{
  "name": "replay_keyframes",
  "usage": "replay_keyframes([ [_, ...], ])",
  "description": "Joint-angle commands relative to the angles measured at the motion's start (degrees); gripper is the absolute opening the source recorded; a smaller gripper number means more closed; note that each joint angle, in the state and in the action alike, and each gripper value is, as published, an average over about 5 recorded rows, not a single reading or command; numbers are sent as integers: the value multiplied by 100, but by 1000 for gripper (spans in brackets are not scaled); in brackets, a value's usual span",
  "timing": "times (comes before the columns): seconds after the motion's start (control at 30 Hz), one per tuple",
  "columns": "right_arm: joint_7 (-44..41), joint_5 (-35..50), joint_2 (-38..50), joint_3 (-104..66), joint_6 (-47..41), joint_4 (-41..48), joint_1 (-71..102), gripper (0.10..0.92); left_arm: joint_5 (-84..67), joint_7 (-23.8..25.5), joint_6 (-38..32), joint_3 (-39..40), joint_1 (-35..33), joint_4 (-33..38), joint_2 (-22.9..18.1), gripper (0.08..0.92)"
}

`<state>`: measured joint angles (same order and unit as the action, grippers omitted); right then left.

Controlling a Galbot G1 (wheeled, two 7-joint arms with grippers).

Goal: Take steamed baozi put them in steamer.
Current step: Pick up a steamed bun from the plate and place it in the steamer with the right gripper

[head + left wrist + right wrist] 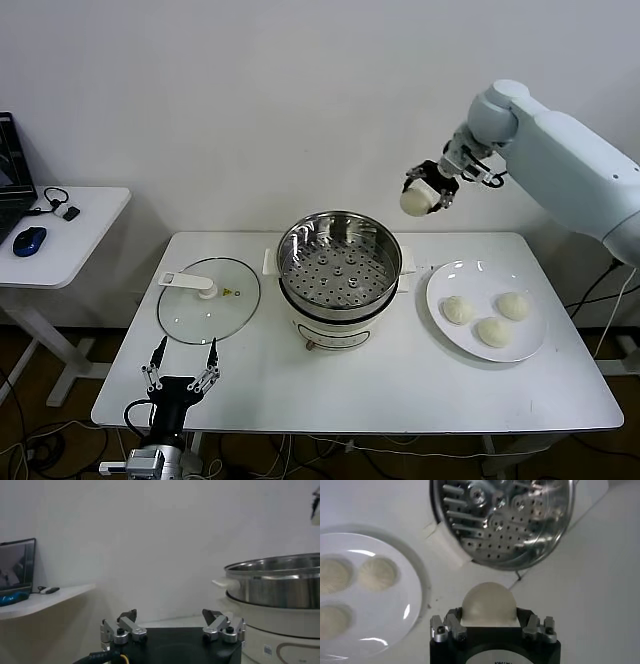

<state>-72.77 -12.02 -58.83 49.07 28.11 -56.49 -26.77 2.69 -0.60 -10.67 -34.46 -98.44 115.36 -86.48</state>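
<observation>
Plain white wall (250, 100) across top of frame; white bench (350, 385) centre; small white side desk (75, 235) at left; cables on floor (40, 440) lower left.

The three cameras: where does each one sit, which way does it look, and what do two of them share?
Head: high up, looking down at the table; both arms show.
Left wrist: low at the table edge, looking level past the left gripper, jaws open, toward the steamer.
Right wrist: up in the air, looking down past the right gripper clamping a baozi.
Shared: right wrist and head both show the plate.
</observation>
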Motion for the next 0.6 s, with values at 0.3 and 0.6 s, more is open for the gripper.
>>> replay_keyframes([
  [0.3,145,-825,-1506,453,427,251,303,712,-42,-8,-57,-40,-45,-3,-7,823],
  [0.6,299,-1731,-1718,143,684,552,758,712,-49,-5,-58,-30,-31,-37,11,823],
])
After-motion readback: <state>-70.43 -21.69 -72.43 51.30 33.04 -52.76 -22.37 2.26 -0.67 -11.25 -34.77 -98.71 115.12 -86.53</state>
